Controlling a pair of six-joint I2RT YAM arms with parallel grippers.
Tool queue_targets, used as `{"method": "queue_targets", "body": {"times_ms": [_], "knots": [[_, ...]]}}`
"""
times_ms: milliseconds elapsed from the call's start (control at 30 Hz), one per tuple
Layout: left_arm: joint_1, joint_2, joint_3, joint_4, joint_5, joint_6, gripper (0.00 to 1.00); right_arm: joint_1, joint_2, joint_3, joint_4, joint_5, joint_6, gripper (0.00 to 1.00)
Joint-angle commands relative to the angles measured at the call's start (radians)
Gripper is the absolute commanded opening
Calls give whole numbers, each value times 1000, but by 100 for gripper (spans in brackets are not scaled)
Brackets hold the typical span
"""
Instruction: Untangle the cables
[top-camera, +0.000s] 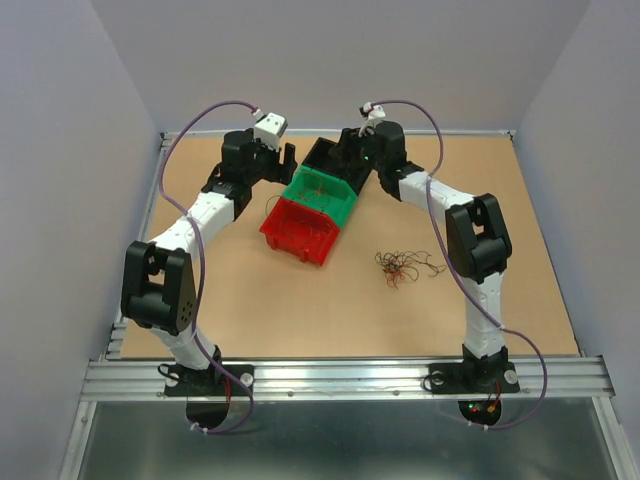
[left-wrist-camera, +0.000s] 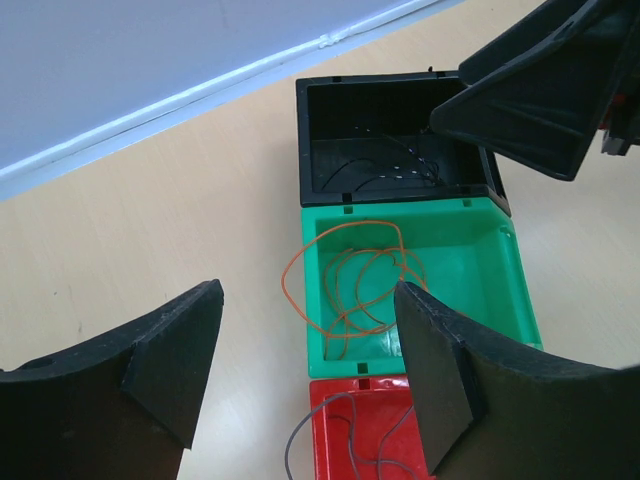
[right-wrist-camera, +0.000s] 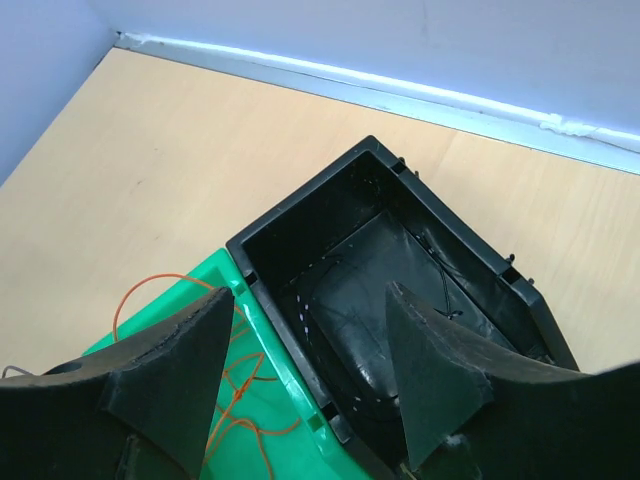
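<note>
Right gripper (right-wrist-camera: 305, 320) sat over black bin (right-wrist-camera: 300, 197), jaws apart, empty; left gripper (left-wrist-camera: 305, 300) also spread. Straight lift judged best, lest dark wire (left-wrist-camera: 420, 168) snag.

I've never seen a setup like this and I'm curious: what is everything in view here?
black bin: 1, black, far end of the row
dark wire: 1, dark, in black bin
green bin: 1, green, middle of the row
orange wire: 1, orange, in green bin
red bin: 1, red, near end of the row
grey wire: 1, grey, in red bin
tangle: 1, dark, red, orange, right of bins
table: 1, tan
left arm: 1, white-black, jaws open
right arm: 1, white-black, jaws open over black bin
</note>
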Motion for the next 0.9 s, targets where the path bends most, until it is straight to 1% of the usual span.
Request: {"method": "queue_targets", "body": {"times_ms": [0, 67, 133, 167, 233, 267, 300, 333, 367, 400, 433, 467, 500, 533, 567, 600, 633, 667, 700, 767, 867], "knots": [[-19, -33, 30, 29, -19, 25, 80, 0, -47, -54, 71, 61, -13, 67], [-22, -35, 27, 31, -26, 31, 80, 0, -41, -51, 71, 65, -16, 65], [-25, -35, 27, 31, -30, 31, 80, 2, -37, -45, 60, 61, -16, 58], [-29, -36, 27, 29, -29, 36, 80, 0, -38, -44, 54, 61, -14, 49], [-37, -38, 26, 23, -4, 53, 80, -1, -64, -60, 42, 61, -8, 46], [-49, -41, 22, 17, 19, 65, 80, 0, -83, -97, 40, 64, -4, 48], [-58, -39, 24, 12, 63, 91, 80, 2, -133, -123, 34, 65, -2, 52], [-69, -41, 24, -6, 91, 108, 81, 0, -162, -145, 25, 72, -2, 57], [-83, -35, 27, -21, 117, 126, 81, 0, -193, -164, 13, 78, -4, 66], [-122, -30, 30, -35, 149, 149, 81, 0, -268, -218, -18, 85, -11, 68], [-144, -24, 32, -63, 160, 187, 83, 0, -305, -247, -27, 126, -13, 71], [-163, -18, 30, -74, 175, 209, 83, 0, -354, -287, -33, 154, -14, 76], [-210, -6, 29, -83, 191, 224, 84, 0, -395, -354, -38, 182, -19, 79], [-229, 3, 22, -95, 213, 253, 84, 0, -481, -390, -44, 244, -22, 84], [-255, 14, 22, -100, 220, 264, 85, 0, -518, -418, -52, 274, -25, 90], [-273, 32, 21, -103, 226, 269, 92, -1, -549, -439, -76, 297, -33, 91], [-310, 42, 21, -103, 235, 270, 97, 0, -582, -477, -90, 350, -34, 92], [-325, 60, 21, -103, 247, 271, 98, 0, -636, -493, -113, 377, -36, 92], [-356, 72, 25, -109, 273, 272, 99, 0, -662, -522, -122, 436, -36, 93], [-387, 108, 39, -117, 296, 272, 99, 0, -728, -547, -142, 504, -21, 93], [-466, 135, 47, -120, 300, 281, 99, 0, -793, -602, -145, 643, -2, 94]]}}
